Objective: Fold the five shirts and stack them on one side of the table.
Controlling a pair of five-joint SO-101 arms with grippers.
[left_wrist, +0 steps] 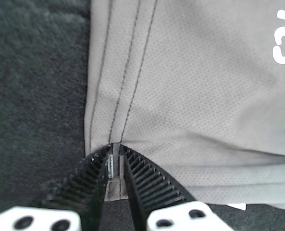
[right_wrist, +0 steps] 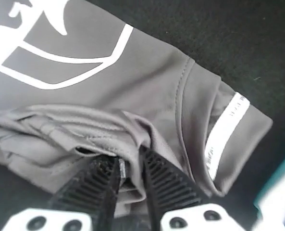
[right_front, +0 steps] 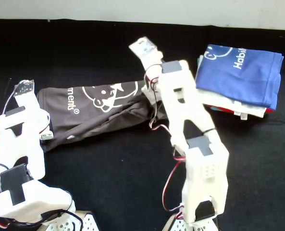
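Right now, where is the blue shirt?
In the high view the blue shirt lies folded on top of the stack at the table's far right, beside the grey shirt.

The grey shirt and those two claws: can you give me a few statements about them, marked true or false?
1. The left gripper is clamped on the hem of the grey shirt. True.
2. The right gripper hangs open over bare table. False: it is shut on a bunched fold of the grey shirt.
3. A blue shirt tops the stack. True.
4. The grey shirt lies on the stack. False: it lies on the black table, off the stack.
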